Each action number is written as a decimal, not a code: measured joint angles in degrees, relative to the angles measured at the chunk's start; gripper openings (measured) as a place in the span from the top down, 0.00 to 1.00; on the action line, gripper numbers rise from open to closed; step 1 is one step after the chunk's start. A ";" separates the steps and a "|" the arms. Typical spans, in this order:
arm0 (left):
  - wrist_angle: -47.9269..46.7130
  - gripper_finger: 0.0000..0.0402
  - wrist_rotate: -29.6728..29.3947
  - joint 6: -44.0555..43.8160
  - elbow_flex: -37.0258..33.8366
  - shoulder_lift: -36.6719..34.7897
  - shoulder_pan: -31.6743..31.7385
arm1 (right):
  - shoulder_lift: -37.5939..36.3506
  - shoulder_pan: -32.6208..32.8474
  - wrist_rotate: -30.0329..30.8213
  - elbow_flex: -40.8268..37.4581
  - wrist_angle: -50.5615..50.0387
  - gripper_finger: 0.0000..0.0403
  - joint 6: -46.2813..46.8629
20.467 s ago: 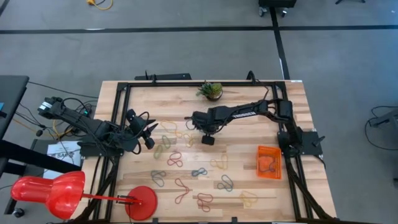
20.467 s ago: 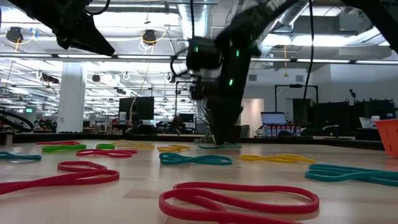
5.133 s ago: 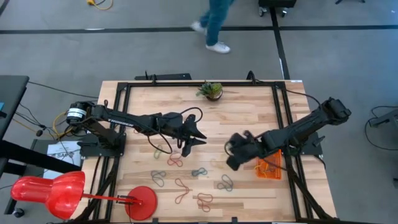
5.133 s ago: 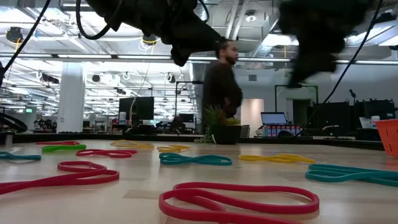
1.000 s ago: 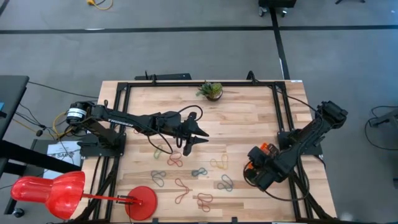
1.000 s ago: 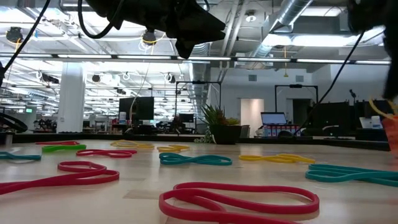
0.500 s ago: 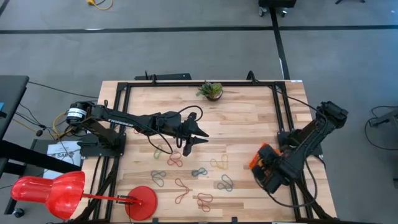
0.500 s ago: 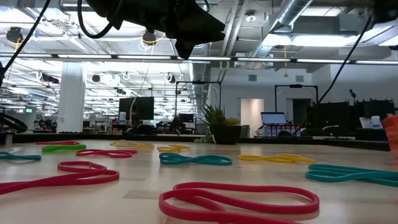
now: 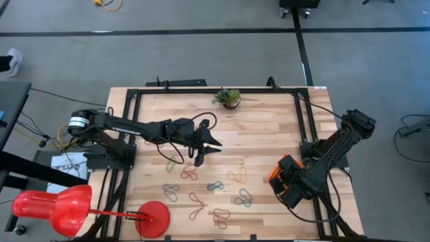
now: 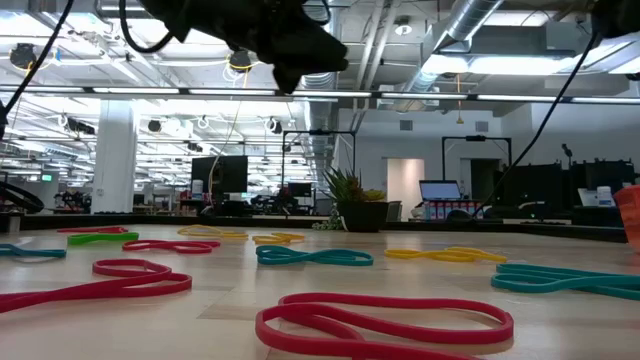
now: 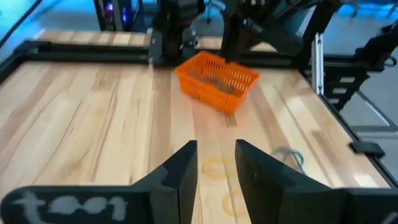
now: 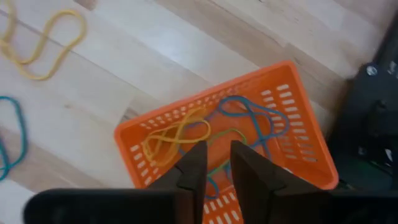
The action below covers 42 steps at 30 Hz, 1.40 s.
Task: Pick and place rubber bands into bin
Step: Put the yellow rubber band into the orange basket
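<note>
Several rubber bands [image 9: 215, 186] in red, yellow, green and teal lie flat on the wooden table; the low view shows a red one [image 10: 385, 325] nearest. The orange bin [image 12: 205, 109] stands at the table's right, with several bands [image 12: 180, 140] inside. My right gripper [image 12: 216, 168] hangs above the bin [image 9: 277, 168], pointing down, open a little, with nothing between its fingers. My left gripper [image 11: 216, 168] hovers open above the table's middle [image 9: 200, 150], holding nothing, and faces the bin [image 11: 216, 79].
A small potted plant [image 9: 228, 98] stands at the far edge. A red lamp with a round base [image 9: 153, 216] sits at the near left corner. Black frame rails [image 9: 215, 90] run round the table. The bin's edge [image 10: 630, 215] shows at the low view's right.
My right gripper has shifted a little toward the table's right edge, above the bin. A yellow band that hung by the bin in the low view a second ago no longer shows there. My left gripper has moved slightly toward the table's left edge.
</note>
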 joint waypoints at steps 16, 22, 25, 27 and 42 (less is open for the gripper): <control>-39.81 0.76 -18.33 4.03 5.92 -38.05 0.86 | -0.46 -5.84 9.76 13.14 -12.73 0.76 -21.71; -41.05 0.76 -20.45 1.94 -2.98 -50.45 0.88 | -6.99 -9.53 26.05 12.53 -3.25 0.76 -46.81; -39.96 0.76 -20.50 -5.20 -10.73 -52.90 0.86 | -12.23 -11.87 28.42 9.19 1.40 0.76 -53.14; -38.71 0.76 -21.55 -8.79 -16.23 -53.74 0.91 | -16.86 -13.92 27.47 5.18 4.57 0.76 -55.49; -31.91 0.76 -29.79 -33.79 -32.15 -41.36 0.93 | -34.94 -27.10 11.34 -42.76 98.16 0.76 -90.08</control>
